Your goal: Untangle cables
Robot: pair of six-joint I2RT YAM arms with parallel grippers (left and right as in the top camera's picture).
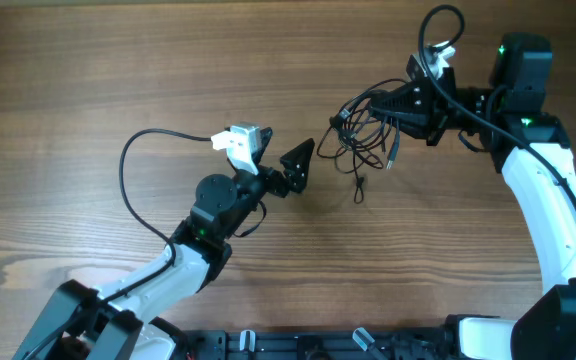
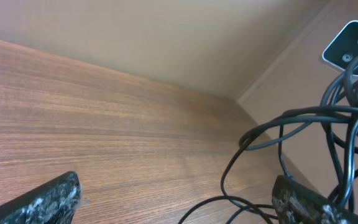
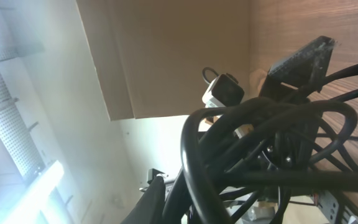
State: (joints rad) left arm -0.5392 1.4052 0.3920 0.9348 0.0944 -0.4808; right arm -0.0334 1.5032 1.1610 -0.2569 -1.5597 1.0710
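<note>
Starting on my left, the left gripper (image 1: 294, 172) stands spread wide with nothing between its jaws, poised just short of the tangle over the wooden table (image 1: 88, 60), whose matt brown surface shows fine straight grain. From that wrist I see thin black strands arcing in the air ahead of my two dark, scuffed fingertips (image 2: 48, 198).

Next come the cables (image 1: 360, 140): a loose snarl of slim, round, smooth-jacketed cord, its loops drooping toward the table, with one small loop (image 1: 360, 190) trailing at the lowest end. I judge them very light and limp, with just enough spring to hold a curve. The jacket is likely slick, so a pinch on a single strand could slide. The plug ends look like the firmest places to take hold, or else an outer loop that stands clear of the knot. A hard pull on a middle strand would probably only tighten it.

Farthest right, the right gripper (image 1: 373, 108) is clenched narrow on the bundle's upper part, holding it up. From its own wrist, the cords crowd the lens and hide the pinch itself.
</note>
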